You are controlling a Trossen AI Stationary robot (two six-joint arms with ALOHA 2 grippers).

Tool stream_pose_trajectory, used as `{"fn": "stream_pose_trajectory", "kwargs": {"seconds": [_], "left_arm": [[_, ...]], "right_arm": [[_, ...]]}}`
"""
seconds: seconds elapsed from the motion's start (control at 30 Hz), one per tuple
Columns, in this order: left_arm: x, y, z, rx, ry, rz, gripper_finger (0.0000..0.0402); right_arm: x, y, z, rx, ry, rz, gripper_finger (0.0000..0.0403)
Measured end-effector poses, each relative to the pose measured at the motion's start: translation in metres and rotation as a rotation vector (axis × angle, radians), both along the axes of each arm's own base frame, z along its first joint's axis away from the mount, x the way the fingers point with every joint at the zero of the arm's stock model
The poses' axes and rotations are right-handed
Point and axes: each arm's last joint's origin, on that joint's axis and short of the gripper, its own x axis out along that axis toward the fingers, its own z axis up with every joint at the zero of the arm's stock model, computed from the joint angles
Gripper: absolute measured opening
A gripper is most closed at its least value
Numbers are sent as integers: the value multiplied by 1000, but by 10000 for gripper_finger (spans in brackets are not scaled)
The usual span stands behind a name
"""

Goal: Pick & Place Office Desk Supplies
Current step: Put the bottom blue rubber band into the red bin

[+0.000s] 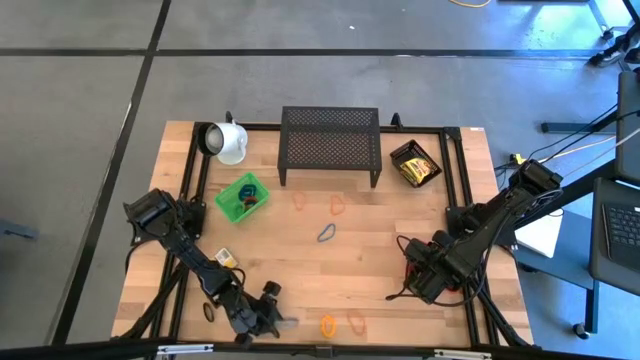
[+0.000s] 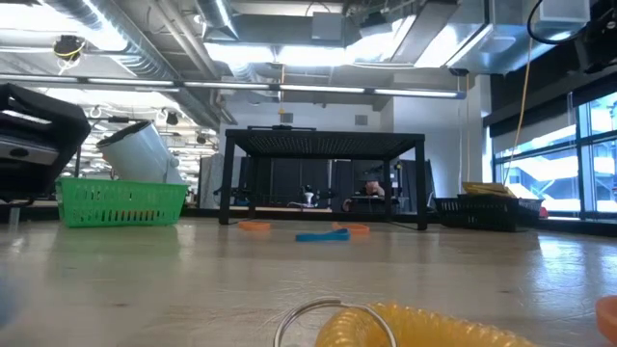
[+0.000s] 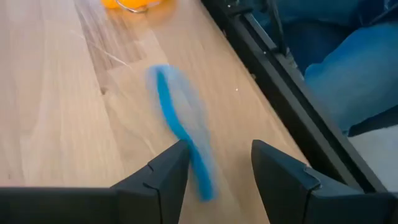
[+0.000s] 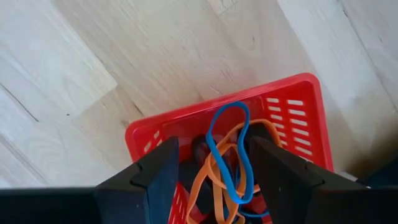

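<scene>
A blue loop (image 3: 177, 121) lies flat on the wooden table near its front edge, blurred in the left wrist view. My left gripper (image 3: 217, 152) (image 1: 275, 312) is open, one finger on each side of the loop's near end. A yellow-orange loop (image 1: 328, 325) and an orange loop (image 1: 356, 320) lie just to its right. At the table's right, my right gripper (image 4: 214, 146) (image 1: 420, 280) hangs open, pointing down over a red basket (image 4: 273, 90) that holds a blue loop (image 4: 227, 149) and orange loops (image 4: 208, 180). My left gripper slants down from the table's left and stands open around the blue loop's near end (image 3: 198, 174). The loop lies along the fingers, close to one finger (image 3: 168, 177). Whether it touches that finger I cannot tell.
A green basket (image 1: 241, 196), a white mug (image 1: 228, 142) on its side, a black mesh shelf (image 1: 330, 145) and a black tray with yellow boxes (image 1: 415, 165) stand at the back. Loose loops (image 1: 326, 233) lie mid-table. A yellow box (image 1: 226, 258) lies by my left arm. A person's leg (image 3: 348, 56) shows beyond the front rail.
</scene>
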Motion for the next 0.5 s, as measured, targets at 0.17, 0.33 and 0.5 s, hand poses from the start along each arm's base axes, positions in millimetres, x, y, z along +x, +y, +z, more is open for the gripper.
{"fn": "stream_pose_trajectory", "kwargs": {"seconds": [0.17,0.33,0.5], "left_arm": [[-1,2,-1,79,-25,-20,170],[1,4,-1,132,-58,1,144],[2,5,-1,127,-54,13,95]], "right_arm": [[0,0,0,0,0,0,201],[0,0,0,0,0,0,201],[0,0,0,0,0,0,201]]}}
